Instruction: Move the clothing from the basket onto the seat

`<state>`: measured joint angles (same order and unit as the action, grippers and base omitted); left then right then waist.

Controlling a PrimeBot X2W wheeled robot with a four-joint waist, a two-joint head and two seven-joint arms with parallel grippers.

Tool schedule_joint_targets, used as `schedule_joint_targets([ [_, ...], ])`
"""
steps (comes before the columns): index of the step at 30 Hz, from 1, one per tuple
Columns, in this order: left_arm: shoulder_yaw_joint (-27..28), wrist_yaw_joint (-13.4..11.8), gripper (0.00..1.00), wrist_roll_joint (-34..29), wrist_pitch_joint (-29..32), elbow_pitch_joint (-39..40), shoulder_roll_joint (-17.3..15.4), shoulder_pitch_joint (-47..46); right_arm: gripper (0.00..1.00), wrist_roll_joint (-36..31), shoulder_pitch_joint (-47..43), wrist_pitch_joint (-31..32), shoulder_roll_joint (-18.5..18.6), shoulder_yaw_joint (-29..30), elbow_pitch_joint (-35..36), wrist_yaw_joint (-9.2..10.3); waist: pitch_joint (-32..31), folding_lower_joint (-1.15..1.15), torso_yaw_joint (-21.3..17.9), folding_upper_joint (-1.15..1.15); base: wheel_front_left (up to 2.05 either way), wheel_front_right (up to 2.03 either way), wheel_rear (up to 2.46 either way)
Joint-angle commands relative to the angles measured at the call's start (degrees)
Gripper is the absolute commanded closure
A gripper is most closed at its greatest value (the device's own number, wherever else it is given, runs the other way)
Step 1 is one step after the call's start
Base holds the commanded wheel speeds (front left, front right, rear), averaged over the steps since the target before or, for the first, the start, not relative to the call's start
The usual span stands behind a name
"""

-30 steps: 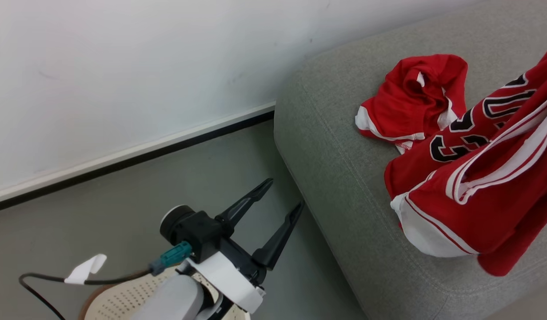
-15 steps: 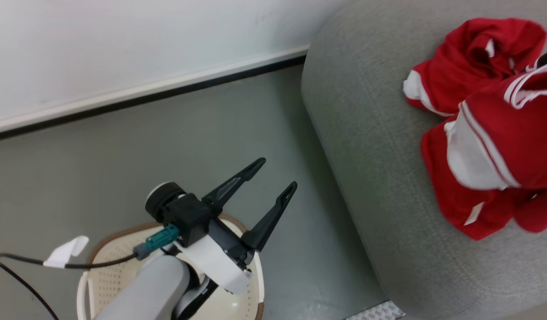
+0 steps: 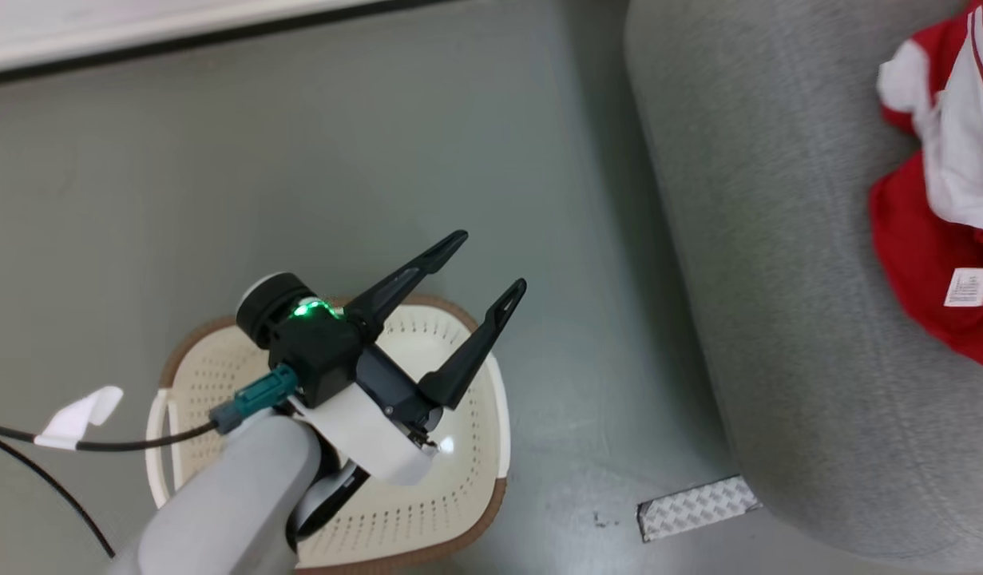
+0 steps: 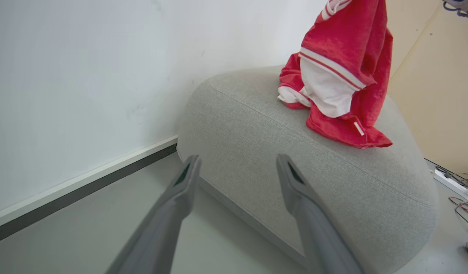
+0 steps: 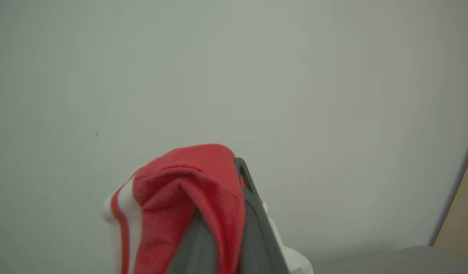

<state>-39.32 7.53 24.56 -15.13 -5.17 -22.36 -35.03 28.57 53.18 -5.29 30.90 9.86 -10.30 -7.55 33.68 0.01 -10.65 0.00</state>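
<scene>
The red clothing [image 3: 934, 239] with white bands and a white label lies at the right edge of the grey seat [image 3: 763, 279]. In the left wrist view the clothing [image 4: 342, 76] hangs from above, and its lower folds rest on the seat [image 4: 294, 160]. My right gripper [image 5: 235, 169] is shut on the clothing [image 5: 188, 190], which drapes over its fingers. My left gripper [image 3: 491, 263] is open and holds nothing, hovering over the cream basket [image 3: 491, 487]. The part of the basket's inside that shows is bare; my arm hides the rest. The left gripper [image 4: 237, 161] points toward the seat's side.
Grey floor lies between basket and seat. A metal tread plate [image 3: 695, 507] sits by the seat's base. A black cable with a white tag [image 3: 80, 415] trails at the left. A white wall with a dark baseboard [image 4: 85, 190] stands behind. A power strip [image 4: 452, 180] lies beyond the seat.
The head camera has swung downward, so the basket shows more fully and the seat with the clothing has slid to the right edge. The left gripper stays open.
</scene>
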Motion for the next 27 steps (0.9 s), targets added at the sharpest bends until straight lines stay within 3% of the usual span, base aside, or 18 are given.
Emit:
schedule_joint_targets([
  [1, 0.15, -0.12, 0.0, -0.07, -0.01, 0.19, -0.41, -0.73, 1.0, -0.73, 0.89, 0.56, 0.13, -0.08, -1.03, 0.13, 2.3, -0.01, 1.42, 0.0, 0.0, 0.0, 0.0],
  [8, 0.59, -0.12, 0.0, 0.01, -0.02, 0.32, -0.21, -1.47, 1.0, -4.98, -0.89, 4.08, -1.09, 1.25, -7.03, 0.13, 4.24, -0.01, 2.99, 0.0, 0.0, 0.0, 0.0],
  [19, 1.44, -0.12, 0.0, -0.01, -0.01, -0.77, 0.85, -0.29, 1.0, -5.97, -2.31, 19.75, 0.4, 3.49, -18.32, 0.13, 2.47, -0.01, 3.8, 0.0, 0.0, 0.0, 0.0],
  [21, 1.47, -0.12, 0.0, -0.11, -0.02, -0.93, 1.19, -0.12, 0.05, -6.04, -2.09, 22.5, 0.99, 3.11, -20.23, 0.13, 1.85, -0.01, 3.82, 0.0, 0.0, 0.0, 0.0],
  [22, 1.51, -0.12, 0.0, -0.12, -0.02, -1.02, 1.33, 0.02, 0.0, -6.12, -1.99, 23.76, 1.29, 3.01, -21.24, 0.13, 1.44, -0.01, 3.81, 0.0, 0.0, 0.0, 0.0],
  [27, 1.97, -0.12, 0.0, -0.06, -0.02, -1.61, 2.32, 1.0, 0.0, -5.24, -1.43, 27.37, 2.37, 1.42, -24.09, 0.13, -0.98, -0.01, 3.66, 0.0, 0.0, 0.0, 0.0],
])
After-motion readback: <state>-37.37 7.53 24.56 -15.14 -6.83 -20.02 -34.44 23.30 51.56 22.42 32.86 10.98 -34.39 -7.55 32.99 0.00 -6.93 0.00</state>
